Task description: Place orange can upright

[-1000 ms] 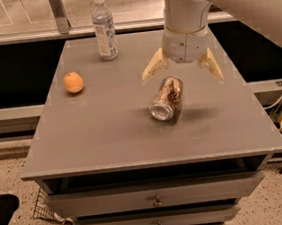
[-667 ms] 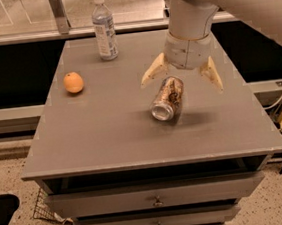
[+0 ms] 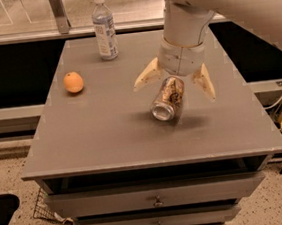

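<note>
The hand (image 3: 175,91) is hovering released, splayed astride the orange can (image 3: 166,102) that is lying on its side right of centre on the desk (image 3: 108,133), so the grasp is pending, likely calling for lowering and closing.

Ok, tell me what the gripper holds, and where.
Nothing. The gripper is open above the orange can, fingers spread clear on either side; the can lies on its side on the table.

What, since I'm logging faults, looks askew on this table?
The can lies on its side, not upright, silver end toward the camera, right of centre. The gripper hangs open over it. The bottle and orange look fine.
</note>
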`<state>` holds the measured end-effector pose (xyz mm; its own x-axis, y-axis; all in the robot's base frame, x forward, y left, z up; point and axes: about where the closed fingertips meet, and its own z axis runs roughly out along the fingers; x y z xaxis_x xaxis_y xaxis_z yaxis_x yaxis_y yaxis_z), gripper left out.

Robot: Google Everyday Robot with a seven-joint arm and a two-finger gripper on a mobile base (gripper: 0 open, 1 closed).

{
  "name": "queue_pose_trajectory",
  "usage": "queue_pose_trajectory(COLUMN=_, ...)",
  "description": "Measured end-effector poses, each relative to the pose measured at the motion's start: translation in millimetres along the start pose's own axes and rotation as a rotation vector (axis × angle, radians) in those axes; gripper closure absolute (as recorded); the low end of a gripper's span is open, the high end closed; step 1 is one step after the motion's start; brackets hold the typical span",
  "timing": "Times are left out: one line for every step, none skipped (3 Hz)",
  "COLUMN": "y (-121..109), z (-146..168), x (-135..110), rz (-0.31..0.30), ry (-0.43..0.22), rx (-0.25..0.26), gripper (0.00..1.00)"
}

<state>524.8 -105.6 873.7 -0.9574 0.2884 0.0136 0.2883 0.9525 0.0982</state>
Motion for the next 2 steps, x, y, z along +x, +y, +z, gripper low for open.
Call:
queue_pose_trajectory(y=10.3, z=7.3, x=-2.0, rz=0.02, ry=-0.007, rx=0.005, gripper=0.0)
queue_pose_trajectory(y=20.8, z=16.5, x=-8.6, rz=0.036, ry=-0.02, rx=0.003, gripper=0.0)
